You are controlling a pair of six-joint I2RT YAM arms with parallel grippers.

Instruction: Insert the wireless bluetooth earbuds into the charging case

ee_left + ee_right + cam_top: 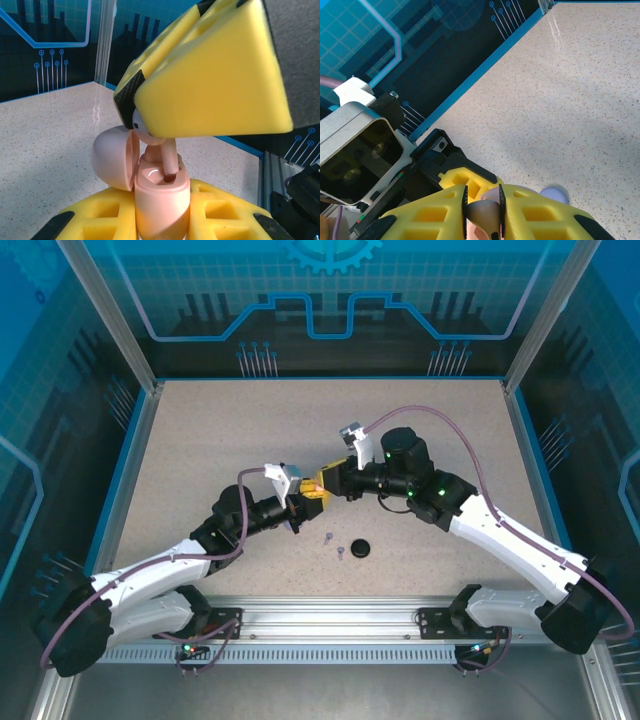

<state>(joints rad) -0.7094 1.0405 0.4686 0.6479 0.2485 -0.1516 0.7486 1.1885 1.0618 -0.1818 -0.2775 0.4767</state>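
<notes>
In the left wrist view my left gripper (162, 212) is shut on a pink charging case (162, 197), held upright with its lid (112, 157) swung open to the left. A pink earbud (169, 157) comes down from above, and its stem tip sits at the mouth of a slot in the case. My right gripper (482, 214) is shut on that earbud (485, 210), and its yellow finger (210, 85) looms over the case. The two grippers meet above mid-table, left gripper (303, 502) against right gripper (325, 483). Two lilac earbuds (328, 538) (341, 554) lie on the table below them.
A black round case (360, 549) rests on the table just right of the lilac earbuds. A blurred lilac thing (554, 193) lies on the table beside my right fingers. A blue rim (320, 380) and glass walls bound the speckled table (220, 430).
</notes>
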